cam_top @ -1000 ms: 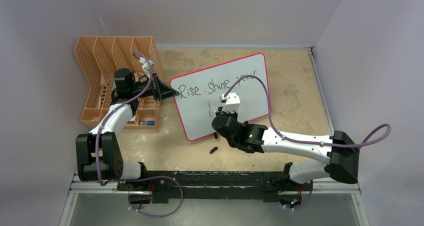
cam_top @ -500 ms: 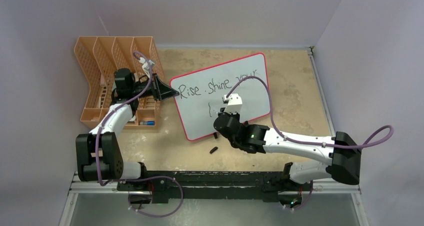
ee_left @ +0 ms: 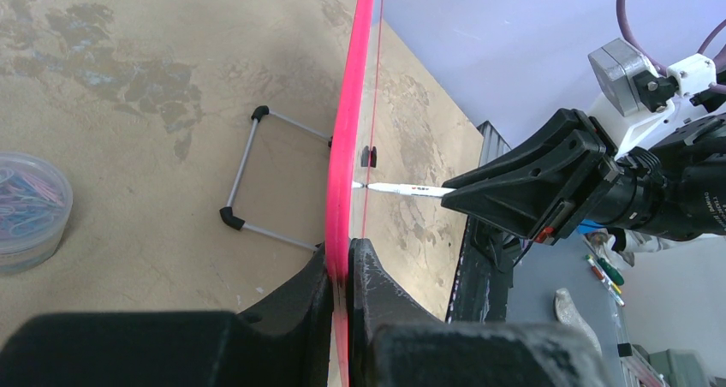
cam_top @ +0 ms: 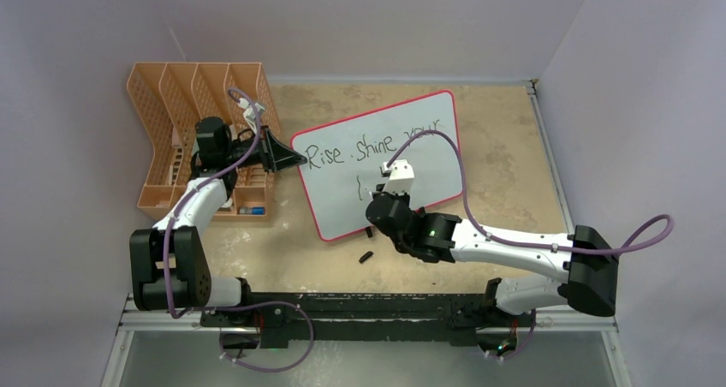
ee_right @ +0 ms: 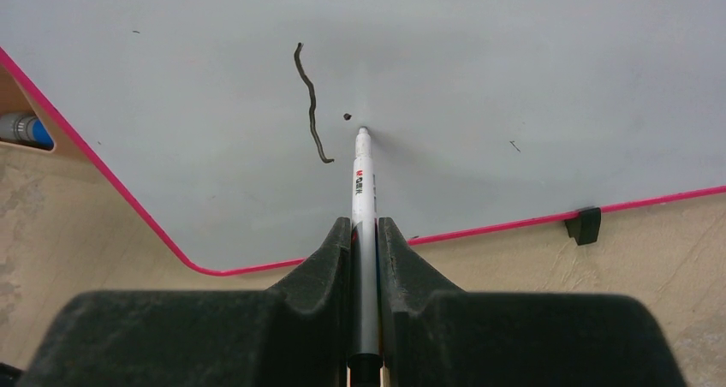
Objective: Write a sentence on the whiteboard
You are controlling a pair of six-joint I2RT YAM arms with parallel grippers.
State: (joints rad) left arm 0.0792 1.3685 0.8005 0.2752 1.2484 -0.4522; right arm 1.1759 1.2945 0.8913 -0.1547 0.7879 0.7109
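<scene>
1. The large white rectangular whiteboard with a red-pink rim (cam_top: 334, 200) sits at the middle of the beige mottled tabletop (cam_top: 505, 147) in the overhead view, skewed so its top edge rises toward 2 o'clock
2. The thin black handwritten sentence (cam_top: 377, 144) reads "Rise . shine your" along the board's top; below it, toward 6 o'clock, are only one wavy stroke and a small dot
3. The left tool (ee_left: 342, 258) is clamped on the board's pink rim at its 9 o'clock edge, a finger pressed on each face
4. The right tool (ee_right: 365, 226) is closed on a slim white marker pen (ee_right: 363, 177), gripping its barrel with the nib pointing to 12 o'clock in the wrist view
5. The nib touches the white surface just below the dot, the wavy stroke at its 10 o'clock
6. An orange mesh file rack (cam_top: 171, 113) stands at 9 o'clock of the board, behind the left arm
7. A small black cap (cam_top: 366, 256) lies on the tabletop at 6 o'clock of the board, just off its lower rim
8. A round clear tub of coloured paper clips (ee_left: 30, 207) shows at 9 o'clock in the left wrist view
</scene>
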